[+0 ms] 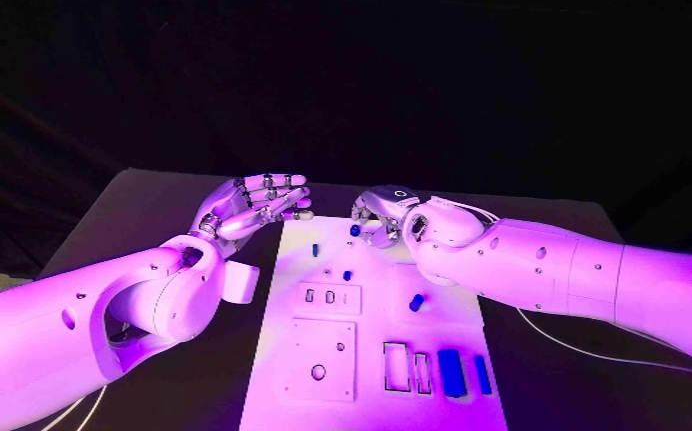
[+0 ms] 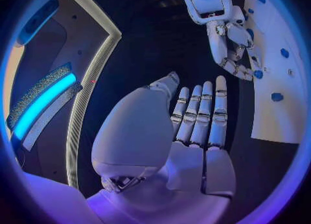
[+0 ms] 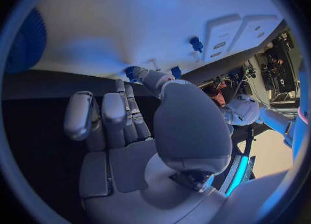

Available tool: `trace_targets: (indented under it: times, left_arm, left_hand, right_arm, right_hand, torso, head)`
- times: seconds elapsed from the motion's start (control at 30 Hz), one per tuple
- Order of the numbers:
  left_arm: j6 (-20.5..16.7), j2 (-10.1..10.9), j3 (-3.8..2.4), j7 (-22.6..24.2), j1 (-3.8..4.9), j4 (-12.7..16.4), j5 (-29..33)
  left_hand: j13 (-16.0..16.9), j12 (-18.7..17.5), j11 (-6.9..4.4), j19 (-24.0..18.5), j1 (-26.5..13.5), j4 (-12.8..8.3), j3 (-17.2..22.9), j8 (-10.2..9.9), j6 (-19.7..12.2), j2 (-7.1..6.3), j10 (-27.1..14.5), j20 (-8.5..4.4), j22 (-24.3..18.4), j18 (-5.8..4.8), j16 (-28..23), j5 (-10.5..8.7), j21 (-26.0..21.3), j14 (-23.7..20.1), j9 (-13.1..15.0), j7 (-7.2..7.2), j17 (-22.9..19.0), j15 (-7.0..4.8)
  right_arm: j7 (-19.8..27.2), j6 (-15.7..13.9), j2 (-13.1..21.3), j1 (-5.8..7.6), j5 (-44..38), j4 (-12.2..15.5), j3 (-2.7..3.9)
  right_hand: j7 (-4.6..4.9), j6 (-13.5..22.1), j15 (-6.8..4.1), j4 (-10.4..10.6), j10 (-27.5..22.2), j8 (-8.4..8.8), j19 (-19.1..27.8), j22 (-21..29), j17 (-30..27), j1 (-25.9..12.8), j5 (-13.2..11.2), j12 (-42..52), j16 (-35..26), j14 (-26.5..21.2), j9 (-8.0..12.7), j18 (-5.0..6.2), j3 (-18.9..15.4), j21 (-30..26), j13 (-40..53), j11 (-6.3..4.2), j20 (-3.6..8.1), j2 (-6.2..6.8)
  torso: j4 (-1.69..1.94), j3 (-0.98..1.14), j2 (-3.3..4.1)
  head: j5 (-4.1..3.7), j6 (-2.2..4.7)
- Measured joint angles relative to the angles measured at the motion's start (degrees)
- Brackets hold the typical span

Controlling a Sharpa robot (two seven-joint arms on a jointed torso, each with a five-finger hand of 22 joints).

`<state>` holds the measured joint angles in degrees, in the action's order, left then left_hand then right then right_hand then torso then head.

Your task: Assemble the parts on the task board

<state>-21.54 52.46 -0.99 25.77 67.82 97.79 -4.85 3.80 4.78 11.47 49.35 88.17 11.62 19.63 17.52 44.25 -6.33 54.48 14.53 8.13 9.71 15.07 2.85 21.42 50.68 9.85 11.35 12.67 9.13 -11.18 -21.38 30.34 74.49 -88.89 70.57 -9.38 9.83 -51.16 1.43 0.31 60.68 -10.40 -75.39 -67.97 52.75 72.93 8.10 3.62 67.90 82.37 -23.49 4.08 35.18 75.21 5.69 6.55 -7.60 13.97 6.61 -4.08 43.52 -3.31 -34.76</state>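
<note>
Two white arms, silver hands, the left raised, the right low, over the table's far half.
Left arm (image 1: pixel 137 301) enters from the left; left hand (image 1: pixel 257 206) palm up, fingers (image 2: pixel 204 112) straight, side by side, holding nothing. Right arm (image 1: pixel 541 266) enters from the right; right hand (image 1: pixel 382 216) turned down, fingers (image 3: pixel 113 115) curled; hold unclear.
</note>
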Motion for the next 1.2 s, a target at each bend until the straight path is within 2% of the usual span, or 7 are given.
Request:
trace_targets:
  times: [0.17,0.43,0.73,0.87,0.93,1.07,1.2]
  left_arm:
    - [0.00,0.14,0.01,-0.02,0.00,-0.16,0.00]
    - [0.00,0.59,0.01,-0.04,0.01,-0.49,0.00]
    - [0.04,0.56,0.02,-0.04,0.00,-0.97,0.04]
    - [0.08,0.50,0.03,-0.02,-0.01,-1.05,0.06]
    - [0.10,0.50,0.03,-0.01,-0.01,-1.08,0.06]
    - [0.15,0.48,0.03,-0.01,-0.02,-1.12,0.07]
    - [0.21,0.44,0.03,-0.01,-0.02,-1.12,0.07]
  left_hand:
    - [0.00,0.00,0.00,0.00,0.00,0.00,0.00,0.00,0.00,0.00,0.00,0.00,0.00,0.00,0.00,0.00,0.00,0.00,0.00,0.00,0.00,0.00]
    - [0.00,0.00,0.00,0.00,0.00,0.00,0.00,0.00,0.00,0.00,0.00,0.00,-0.01,0.00,0.00,0.00,0.00,0.00,0.00,0.00,0.05,0.00]
    - [0.00,0.01,0.00,0.00,0.00,0.00,0.00,0.00,0.00,0.00,0.00,0.00,-0.01,-0.01,0.00,0.00,0.00,0.00,0.00,0.00,0.05,0.00]
    - [0.00,0.01,0.00,0.00,0.00,0.00,0.00,0.00,0.00,0.00,0.00,0.00,-0.01,-0.01,0.00,0.00,0.00,0.00,0.00,0.00,0.05,0.00]
    - [0.00,0.01,0.00,0.00,0.00,0.00,0.00,0.00,0.00,0.00,0.00,0.00,-0.01,0.00,0.00,0.00,0.00,0.00,0.00,0.00,0.04,0.00]
    - [0.00,0.01,0.00,0.00,0.00,0.00,0.00,0.00,0.00,0.00,0.00,0.00,-0.02,0.00,0.00,0.00,0.00,0.00,0.01,0.00,0.04,0.00]
    - [0.00,0.01,0.00,0.00,0.00,0.00,0.00,0.00,0.00,0.00,0.00,0.00,-0.02,0.00,0.00,0.00,0.00,0.00,0.01,0.00,0.04,0.00]
  right_arm:
    - [-0.11,-0.51,3.73,0.00,0.06,3.53,0.09]
    - [-0.26,-2.58,13.40,0.28,1.86,11.25,1.25]
    - [-0.49,-2.34,18.16,1.84,4.97,11.93,1.69]
    - [-0.55,-1.46,18.46,1.92,6.47,11.05,1.69]
    - [-0.56,-0.87,18.39,1.93,7.18,10.47,1.69]
    - [-0.69,0.32,18.07,1.93,8.31,9.31,1.69]
    - [-0.92,1.73,17.56,1.83,9.26,8.30,1.69]
  right_hand:
    - [0.00,0.00,0.00,0.30,0.01,0.00,0.00,-0.16,-0.31,0.00,0.00,0.00,-0.33,0.00,-0.14,-0.01,-0.77,0.00,0.04,-0.01,0.00,0.00]
    - [-0.22,-0.86,-0.53,1.75,4.76,0.01,-2.50,-3.70,2.39,-0.75,0.46,1.14,1.68,0.54,-0.53,-0.04,-2.22,1.84,0.90,-0.64,0.63,0.75]
    - [-1.03,-0.60,-1.35,3.83,10.49,1.66,-4.43,-6.31,5.13,-1.66,1.78,2.32,3.96,1.35,-0.71,-0.06,-8.08,3.37,2.56,-1.82,1.42,1.66]
    - [-1.40,-1.30,-2.09,4.34,15.88,0.19,-6.55,-6.99,9.92,-0.57,4.09,8.48,7.36,1.64,-1.82,-0.17,-12.15,5.89,7.91,-3.09,2.20,1.96]
    - [-2.15,0.26,-2.18,5.33,14.15,-0.99,-8.09,-6.99,16.44,1.40,4.10,18.70,11.49,1.55,-2.92,-1.15,-17.02,7.68,18.35,-3.85,2.42,1.00]
    - [-1.26,3.97,-2.02,10.87,12.24,-4.05,-8.63,-6.99,21.98,4.99,4.10,55.43,17.44,1.71,-4.89,-1.96,-24.44,10.03,55.19,-2.56,1.88,-1.09]
    - [-0.31,5.45,-1.38,14.67,16.85,-5.54,-8.41,-6.98,22.20,7.02,4.23,69.70,19.66,1.69,-5.40,-1.96,-27.28,11.21,68.19,-2.04,1.42,-1.31]
  torso:
    - [-0.03,0.04,-0.01]
    - [-0.36,0.07,-0.10]
    - [-1.04,0.30,-0.20]
    - [-1.09,0.38,-0.16]
    - [-1.08,0.42,-0.14]
    - [-1.05,0.40,-0.12]
    - [-1.02,0.36,-0.12]
  head:
    - [-0.05,0.03]
    - [-0.68,0.36]
    - [-0.77,0.52]
    - [-0.86,0.49]
    - [-1.02,0.46]
    - [-1.18,0.38]
    - [-1.38,0.30]
